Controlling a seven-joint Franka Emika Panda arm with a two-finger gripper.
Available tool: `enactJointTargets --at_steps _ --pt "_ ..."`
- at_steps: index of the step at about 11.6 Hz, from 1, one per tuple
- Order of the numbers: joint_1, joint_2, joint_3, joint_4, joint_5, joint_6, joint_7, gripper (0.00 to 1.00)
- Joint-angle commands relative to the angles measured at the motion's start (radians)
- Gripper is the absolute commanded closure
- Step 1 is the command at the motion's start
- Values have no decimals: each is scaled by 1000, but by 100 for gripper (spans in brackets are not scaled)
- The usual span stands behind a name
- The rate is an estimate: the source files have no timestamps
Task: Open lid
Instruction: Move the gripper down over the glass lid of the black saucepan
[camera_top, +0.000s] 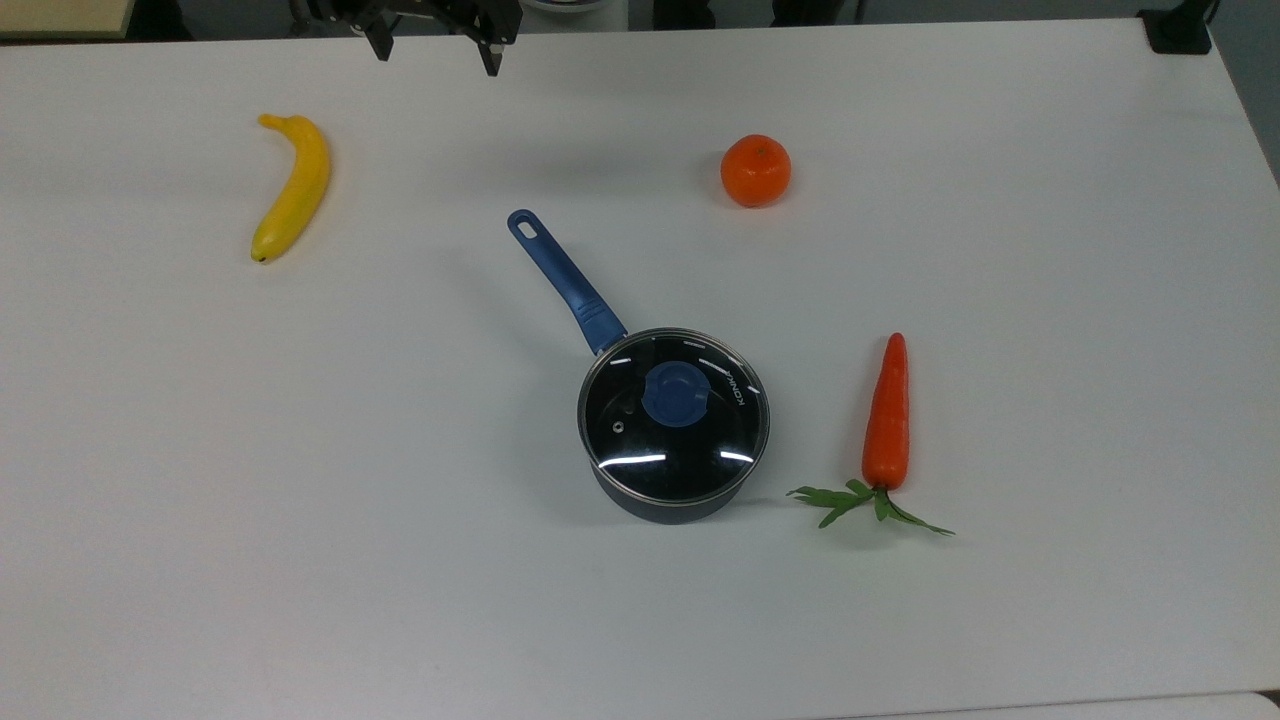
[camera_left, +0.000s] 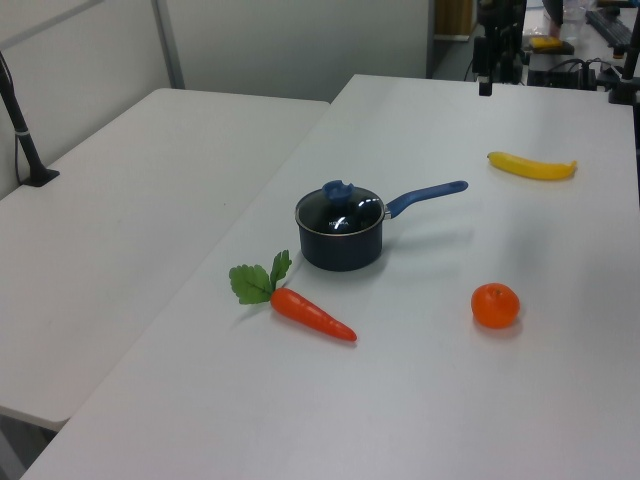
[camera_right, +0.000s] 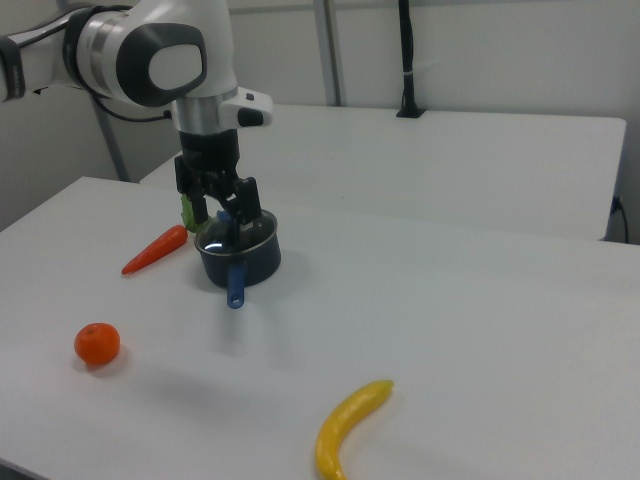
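The lid (camera_top: 640, 445) is a round glass disc with a metal rim and a blue knob (camera_top: 677, 394). It sits flat and closed on a dark saucepan (camera_top: 660, 505) with a long blue handle (camera_top: 563, 279), near the middle of the white table. The lid (camera_left: 342, 212) looks the same in the left view. My gripper (camera_top: 436, 52) hangs open and empty over the far table edge, well away from the pan. In the left view the gripper (camera_left: 484, 84) is far behind the pan. In the right view the gripper (camera_right: 219, 220) stands in front of the lid (camera_right: 222, 240) and hides part of it.
A yellow banana (camera_top: 290, 188) lies at the top view's left, an orange (camera_top: 755, 170) beyond the pan, and a carrot (camera_top: 886, 415) with green leaves to the pan's right. A second table (camera_left: 120, 200) adjoins in the left view. A black post base (camera_top: 1178, 30) sits at the far corner.
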Motion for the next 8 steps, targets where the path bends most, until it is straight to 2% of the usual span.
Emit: enactJointTargets --at_steps 1,3,5,7,8 --pt "12 30 -7 11 64 76 -17 0" --pt "15 68 8 13 108 168 -11 0" --pt "71 163 31 71 110 318 2 0" --pt "121 261 31 140 104 470 93 0" --pt "136 281 31 155 96 506 106 0"
